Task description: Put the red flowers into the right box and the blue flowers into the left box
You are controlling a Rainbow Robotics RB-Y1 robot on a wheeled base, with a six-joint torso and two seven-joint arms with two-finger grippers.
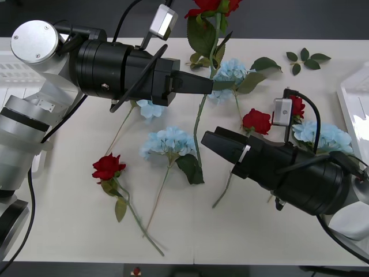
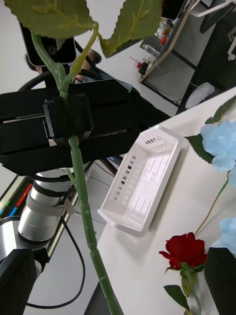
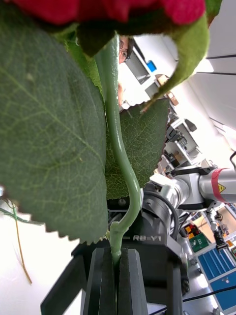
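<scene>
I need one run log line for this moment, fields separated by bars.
left gripper: shut on red rose stem, lifted above table | right gripper: open, near stem's lower part | left box: no flowers visible

the raised rose (image 1: 211, 7) is cut by the front view's top edge, so only the lower part of its bloom shows. its stem's lower end is hidden behind the right gripper (image 1: 206, 138). the right box (image 1: 351, 109) runs off the right edge, leaving just a strip of rim. the left box (image 1: 14, 72) is mostly covered by the left arm. a red bloom (image 1: 296, 106) sits partly behind the right wrist's camera block.
</scene>
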